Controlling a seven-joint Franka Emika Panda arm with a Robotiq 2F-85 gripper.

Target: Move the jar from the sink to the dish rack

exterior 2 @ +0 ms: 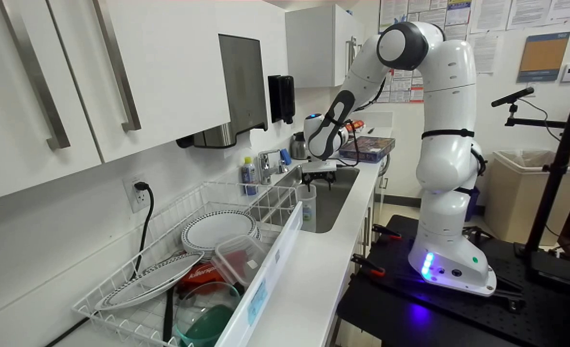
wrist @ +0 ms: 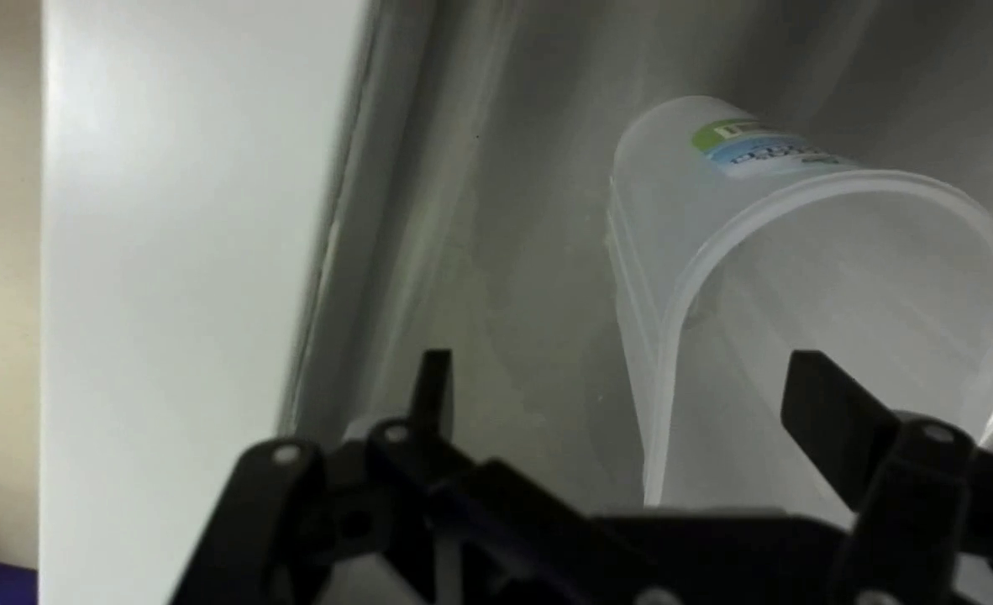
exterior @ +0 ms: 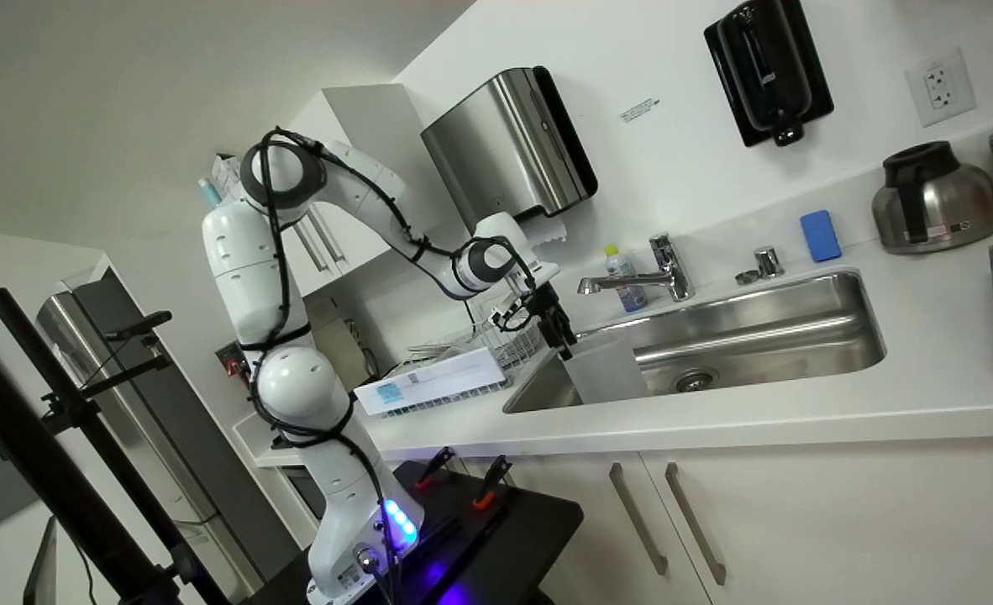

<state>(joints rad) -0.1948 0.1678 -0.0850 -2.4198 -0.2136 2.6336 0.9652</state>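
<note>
The jar (wrist: 702, 197) is found in the sink (exterior: 757, 328), toward the end nearer the dish rack (exterior 2: 266, 272), apparently upright, with its mouth turned up. The gripper (wrist: 622, 370) is held at its top with the fingers spread wide, and nothing is grasped. In the wrist view one finger (wrist: 837, 412) is seen across the mouth and the opposite one outside the jar's wall, so the edge lies between them; whether the inner finger reaches below the rim (wrist: 891, 181) cannot be told.

By its look, the jar is judged light: the translucent plastic seems thin-walled, and no contents are seen inside. Some give is to be expected in the sides, with more stiffness likely at the thickened rim. Breakage is hardly to be feared; a swing about the fingers seems the likelier trouble, since a tall body would be hung from a single spot on its edge. The plastic looks smooth, and should it be wet, which cannot be made out, slipping must be reckoned with.

A pinch across the wall is therefore suggested, taken deep enough for the rim to sit well between the pads and pressed only as firmly as the hold requires. The label (wrist: 765, 151) is seen well away from where the fingers are lined up. For setting down, a spot must be picked among the plates (exterior 2: 217, 229) and the clear tub (exterior 2: 246, 262) in the rack.
</note>
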